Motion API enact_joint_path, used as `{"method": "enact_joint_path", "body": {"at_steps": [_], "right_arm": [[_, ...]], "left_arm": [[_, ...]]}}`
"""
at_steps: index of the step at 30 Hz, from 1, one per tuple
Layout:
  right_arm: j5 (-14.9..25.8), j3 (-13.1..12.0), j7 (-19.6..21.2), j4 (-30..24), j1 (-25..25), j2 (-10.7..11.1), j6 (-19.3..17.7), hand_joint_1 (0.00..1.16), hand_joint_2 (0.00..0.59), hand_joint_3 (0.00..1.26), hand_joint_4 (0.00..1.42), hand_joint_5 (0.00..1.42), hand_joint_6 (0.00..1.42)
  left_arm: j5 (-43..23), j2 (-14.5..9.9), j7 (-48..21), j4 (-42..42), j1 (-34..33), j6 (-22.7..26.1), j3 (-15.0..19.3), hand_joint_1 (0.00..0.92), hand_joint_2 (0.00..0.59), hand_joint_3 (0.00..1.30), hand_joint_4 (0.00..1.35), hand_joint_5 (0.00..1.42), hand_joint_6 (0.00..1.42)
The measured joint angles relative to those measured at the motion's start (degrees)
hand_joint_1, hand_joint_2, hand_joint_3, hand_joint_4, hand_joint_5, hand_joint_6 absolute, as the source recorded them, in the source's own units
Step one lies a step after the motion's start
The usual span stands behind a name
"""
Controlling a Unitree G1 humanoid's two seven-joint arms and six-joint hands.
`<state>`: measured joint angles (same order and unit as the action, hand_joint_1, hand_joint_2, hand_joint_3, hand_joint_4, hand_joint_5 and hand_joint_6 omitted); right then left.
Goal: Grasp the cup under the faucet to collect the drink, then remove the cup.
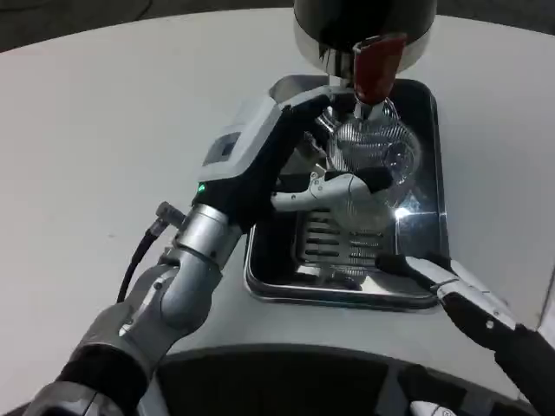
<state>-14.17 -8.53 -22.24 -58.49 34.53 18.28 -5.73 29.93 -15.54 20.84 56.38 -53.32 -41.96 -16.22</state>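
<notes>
A clear ribbed plastic cup [379,165] stands tilted under the faucet's red handle [375,66] of a dark dispenser [364,26] at the top. My left hand [290,160] is letting go of the cup at its left side, fingers opening around its wall. The cup is above a steel drip tray [431,260]. My right hand [460,290] lies at the tray's near right corner, fingers stretched out and holding nothing.
The drip tray has a slotted grate [334,243] in its middle. The white table [104,130] spreads wide to the left. A black cable [139,256] runs along my left forearm.
</notes>
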Motion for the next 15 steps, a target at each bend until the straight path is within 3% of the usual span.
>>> {"method": "enact_joint_path", "body": {"at_steps": [3,15], "right_arm": [[0.0,0.0,0.0,0.0,0.1,0.0,-0.4,0.62,0.528,0.13,0.08,0.0,0.0],[0.0,0.4,0.7,0.2,0.3,-0.2,-0.5,0.64,0.535,0.14,0.09,0.0,0.0]], "left_arm": [[-0.4,-0.1,-0.1,-0.1,0.1,-0.8,0.2,0.062,0.0,0.34,0.3,0.55,0.69],[-0.4,-1.4,0.0,-3.8,2.3,-1.4,1.6,0.056,0.001,0.37,0.37,0.63,0.68]]}}
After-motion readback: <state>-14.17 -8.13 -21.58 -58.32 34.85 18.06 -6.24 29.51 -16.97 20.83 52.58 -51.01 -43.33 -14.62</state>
